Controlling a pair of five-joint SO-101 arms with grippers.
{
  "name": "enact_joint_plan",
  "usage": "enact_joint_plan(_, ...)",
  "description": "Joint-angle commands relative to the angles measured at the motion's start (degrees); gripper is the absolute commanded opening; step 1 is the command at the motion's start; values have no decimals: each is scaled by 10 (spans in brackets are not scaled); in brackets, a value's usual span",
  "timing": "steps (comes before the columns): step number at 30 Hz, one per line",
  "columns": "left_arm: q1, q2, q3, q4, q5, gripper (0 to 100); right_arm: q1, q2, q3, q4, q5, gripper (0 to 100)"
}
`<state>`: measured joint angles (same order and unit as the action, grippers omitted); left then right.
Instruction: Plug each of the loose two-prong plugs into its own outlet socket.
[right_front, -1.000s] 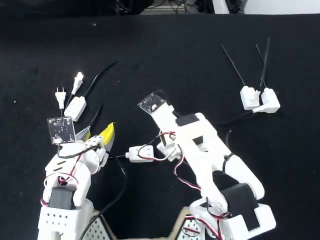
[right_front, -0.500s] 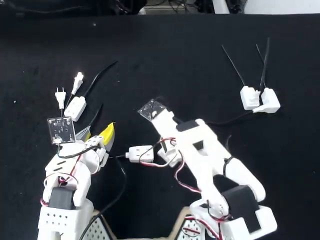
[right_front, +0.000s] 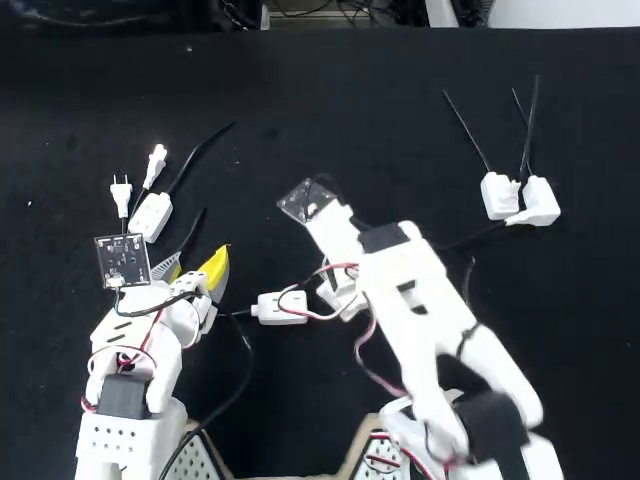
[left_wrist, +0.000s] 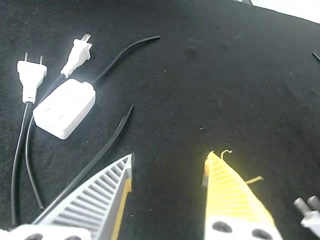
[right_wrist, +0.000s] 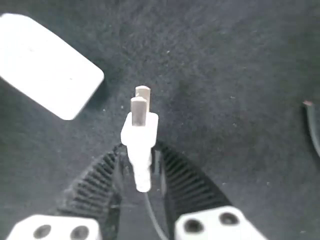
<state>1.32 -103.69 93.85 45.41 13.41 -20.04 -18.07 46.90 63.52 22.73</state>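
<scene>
Black table, right claw clamping half-hidden plug

A black cloth covers the table. Beyond its far edge lie dark cables and a white panel.

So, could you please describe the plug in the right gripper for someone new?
On the black table, find the right arm near the middle. Its gripper clamps a white two-prong plug between black ribbed fingers, prongs pointing outward. Unlike the two plugs loose near the left arm, it is held.
</scene>
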Motion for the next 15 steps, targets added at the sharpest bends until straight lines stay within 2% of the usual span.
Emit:
enact_joint_plan(1, 11, -5, -11, -4, 3, 234, -72, -115, 1, -11, -56, 11)
enact_joint_plan(4, 12, -5, -11, -4, 3, 234, -122, -155, 58, -81, -93, 11)
enact_joint_plan(8, 13, -5, -12, -4, 3, 234, -172, -158, 102, -142, -104, 11)
enact_joint_plan(15, 31, -5, -39, 21, 2, 234, -217, -141, 95, -155, -104, 11)
